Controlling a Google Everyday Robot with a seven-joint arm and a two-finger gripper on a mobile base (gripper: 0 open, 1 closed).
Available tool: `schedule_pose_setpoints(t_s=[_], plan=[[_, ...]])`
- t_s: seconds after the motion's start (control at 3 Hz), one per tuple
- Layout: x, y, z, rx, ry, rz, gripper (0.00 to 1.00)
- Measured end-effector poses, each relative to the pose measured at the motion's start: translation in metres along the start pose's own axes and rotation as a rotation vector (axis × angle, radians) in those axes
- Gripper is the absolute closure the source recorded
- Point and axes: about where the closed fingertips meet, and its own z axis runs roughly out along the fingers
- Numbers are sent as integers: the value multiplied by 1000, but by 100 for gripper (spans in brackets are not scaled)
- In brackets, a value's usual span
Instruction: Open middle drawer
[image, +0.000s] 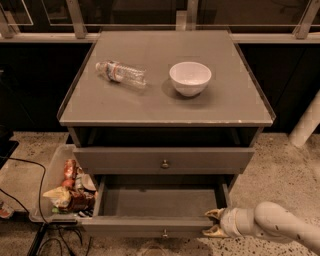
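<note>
The middle drawer (160, 201) is pulled out toward me and shows a bare grey inside. Its front panel (130, 226) runs along the bottom of the view, with a small round knob (164, 233). The uppermost drawer front (125, 160) with its knob (165, 163) sits above it. The lowest drawer is hidden beneath. My gripper (214, 223) comes in from the lower right on a white arm (272, 225) and sits at the right end of the middle drawer's front panel, right against its top edge.
On the cabinet top (165, 100) lie a clear plastic bottle (121, 73) on its side and a white bowl (190, 77). A clear bin of snack packets (67, 187) stands on the floor left of the cabinet. Black cables (30, 200) run at the far left.
</note>
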Motion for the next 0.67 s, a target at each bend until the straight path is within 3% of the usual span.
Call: schedule_pose_setpoints(t_s=[0.33, 0.67], plan=[[2, 8, -3, 1, -4, 3, 98], [2, 8, -3, 1, -4, 3, 80]])
